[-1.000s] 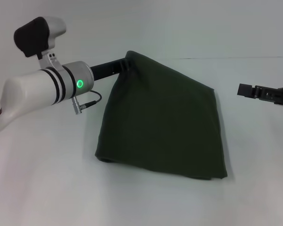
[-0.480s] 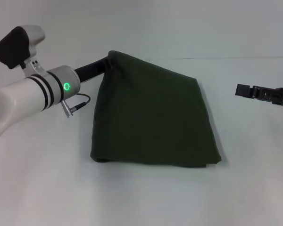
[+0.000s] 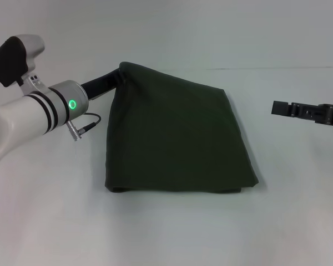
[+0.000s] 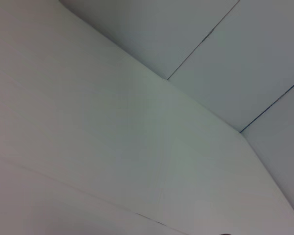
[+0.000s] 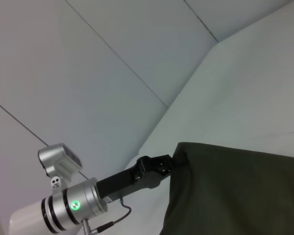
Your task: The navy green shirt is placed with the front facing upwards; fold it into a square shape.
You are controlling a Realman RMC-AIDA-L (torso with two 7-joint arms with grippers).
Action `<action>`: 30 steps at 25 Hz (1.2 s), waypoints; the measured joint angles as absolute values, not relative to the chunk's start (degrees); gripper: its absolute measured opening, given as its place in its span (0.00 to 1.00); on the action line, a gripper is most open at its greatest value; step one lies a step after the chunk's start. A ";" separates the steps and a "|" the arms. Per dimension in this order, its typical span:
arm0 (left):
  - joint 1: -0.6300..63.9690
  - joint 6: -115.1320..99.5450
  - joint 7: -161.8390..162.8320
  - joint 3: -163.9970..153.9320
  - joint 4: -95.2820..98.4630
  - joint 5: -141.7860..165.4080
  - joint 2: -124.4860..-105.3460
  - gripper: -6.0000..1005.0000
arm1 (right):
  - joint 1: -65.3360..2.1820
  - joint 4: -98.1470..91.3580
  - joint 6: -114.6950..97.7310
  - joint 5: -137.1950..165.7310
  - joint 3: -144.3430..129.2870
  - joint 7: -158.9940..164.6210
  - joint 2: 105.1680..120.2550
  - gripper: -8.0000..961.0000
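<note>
Over the last second my left gripper (image 3: 121,71) has dragged the raised corner of the navy green shirt (image 3: 177,138) toward my left side, so the whole folded bundle slid that way across the table (image 3: 172,233) and sits flatter, plain back up. Its fingers are buried in the fabric, clamped on that corner I'd guess. Right gripper (image 3: 280,108) hangs off to the right, can't tell if it's open.

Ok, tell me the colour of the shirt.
Plain dark olive green, no lettering showing; the shirt shows best in the head view.
</note>
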State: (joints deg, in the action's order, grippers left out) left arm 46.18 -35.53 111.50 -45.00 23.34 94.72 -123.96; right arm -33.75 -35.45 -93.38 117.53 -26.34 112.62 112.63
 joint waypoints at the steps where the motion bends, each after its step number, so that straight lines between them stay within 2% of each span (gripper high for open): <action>1: 46.14 -35.65 111.51 -45.00 23.34 94.48 -123.96 0.03 | -33.75 -35.45 -93.32 117.53 -26.44 112.62 112.64 0.95; 7: 45.43 -36.35 111.36 -45.42 23.40 93.44 -123.94 0.07 | -33.69 -35.08 -92.86 117.53 -26.63 112.65 112.69 0.95; 12: 43.46 -36.75 111.52 -45.13 25.31 93.42 -123.82 0.27 | -33.39 -35.04 -92.76 117.53 -26.63 112.71 112.61 0.95; 23: 35.96 -45.94 111.31 -45.13 34.05 92.80 -124.01 0.49 | -32.89 -35.18 -92.85 117.74 -26.63 113.71 111.88 0.96; 30: 30.05 -58.26 109.40 -45.27 42.16 93.32 -123.91 0.77 | -31.51 -35.42 -95.76 117.35 -26.20 109.60 111.88 0.96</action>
State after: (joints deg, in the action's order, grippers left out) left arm 30.05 -58.26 109.40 -45.27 42.16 93.32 -123.91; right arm -31.51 -35.42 -95.76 117.35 -26.20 109.60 111.88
